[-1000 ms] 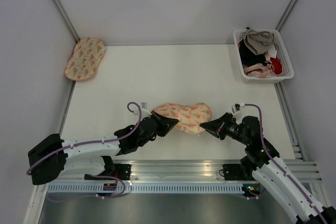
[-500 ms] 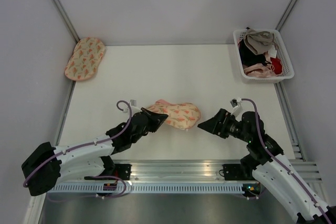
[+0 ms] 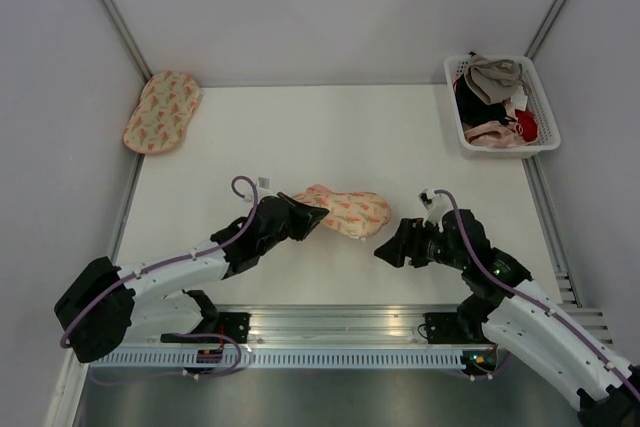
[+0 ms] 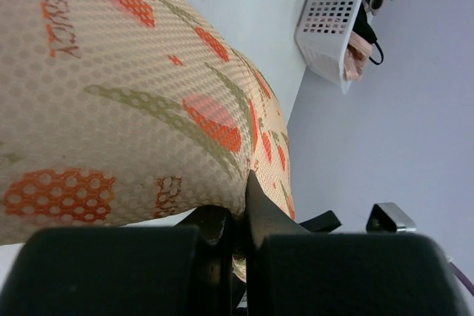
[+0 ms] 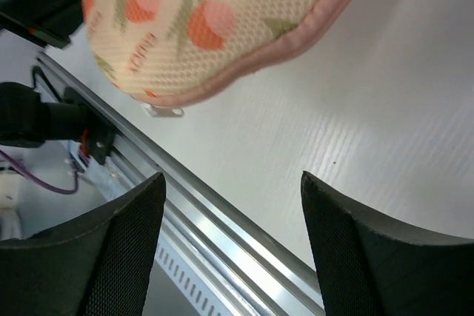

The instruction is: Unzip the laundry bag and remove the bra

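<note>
The laundry bag [image 3: 343, 212] is held up over the near middle of the table, cream-peach with orange-red print and a pink edge [image 5: 296, 42]. My left gripper [image 3: 314, 219] is shut on its left end; in the left wrist view the mesh fabric [image 4: 148, 94] is pinched between the fingertips of that gripper [image 4: 244, 201]. My right gripper [image 3: 385, 248] stands open just right of the bag's other end, apart from it. In the right wrist view that gripper [image 5: 233, 194] has only bare table and rail between its fingers. The bra is hidden.
A second, like-printed pouch [image 3: 162, 110] lies at the far left edge. A white plastic basket [image 3: 545, 122] with several garments stands at the far right corner. An aluminium rail [image 3: 340, 322] runs along the near edge, close below my right gripper.
My right gripper has opened, let go of the bag's right end and drawn slightly back. The left gripper has pulled the bag a little left and away from the rail.
</note>
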Robot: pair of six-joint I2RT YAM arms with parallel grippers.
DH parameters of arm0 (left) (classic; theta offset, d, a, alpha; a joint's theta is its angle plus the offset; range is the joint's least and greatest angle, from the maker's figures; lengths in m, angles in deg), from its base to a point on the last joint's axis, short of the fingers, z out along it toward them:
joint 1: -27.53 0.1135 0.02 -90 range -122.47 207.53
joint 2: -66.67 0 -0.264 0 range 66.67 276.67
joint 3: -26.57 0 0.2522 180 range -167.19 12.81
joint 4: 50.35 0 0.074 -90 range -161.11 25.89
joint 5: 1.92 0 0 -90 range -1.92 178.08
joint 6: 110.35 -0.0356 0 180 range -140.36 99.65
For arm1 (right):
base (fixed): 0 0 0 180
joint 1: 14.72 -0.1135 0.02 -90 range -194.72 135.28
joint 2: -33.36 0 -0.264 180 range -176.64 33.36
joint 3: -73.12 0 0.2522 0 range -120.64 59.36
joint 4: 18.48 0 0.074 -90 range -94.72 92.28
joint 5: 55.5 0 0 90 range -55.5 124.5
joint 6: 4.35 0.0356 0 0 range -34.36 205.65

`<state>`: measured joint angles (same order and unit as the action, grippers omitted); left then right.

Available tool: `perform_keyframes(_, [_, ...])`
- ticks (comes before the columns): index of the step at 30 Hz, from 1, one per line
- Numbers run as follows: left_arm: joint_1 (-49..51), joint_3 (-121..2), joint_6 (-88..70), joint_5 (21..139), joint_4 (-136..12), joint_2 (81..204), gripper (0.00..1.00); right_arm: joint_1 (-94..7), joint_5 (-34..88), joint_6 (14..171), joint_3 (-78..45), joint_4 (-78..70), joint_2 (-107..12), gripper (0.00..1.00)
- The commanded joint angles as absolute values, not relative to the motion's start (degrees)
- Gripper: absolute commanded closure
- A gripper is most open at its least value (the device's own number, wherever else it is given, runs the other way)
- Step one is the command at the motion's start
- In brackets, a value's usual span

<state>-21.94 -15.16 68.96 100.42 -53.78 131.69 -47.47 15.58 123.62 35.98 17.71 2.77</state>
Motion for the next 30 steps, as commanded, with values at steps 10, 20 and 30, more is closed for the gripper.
perform_keyframes(10, [-20.5, -21.0, 69.7, 95.4, -52.9, 134.1, 0.98, -67.0, 39.7, 116.6, 27.5, 7.1, -10.8, 0.23])
perform_keyframes(20, [-20.5, -19.4, 70.8, 93.7, -52.3, 133.5, 0.98, -73.0, 47.7, 115.5, 26.1, 2.3, -17.2, 0.55])
perform_keyframes(30, [-19.9, -17.0, 69.9, 91.8, -52.1, 132.8, 0.98, -74.6, 53.0, 115.4, 24.1, 10.8, -11.8, 1.00])
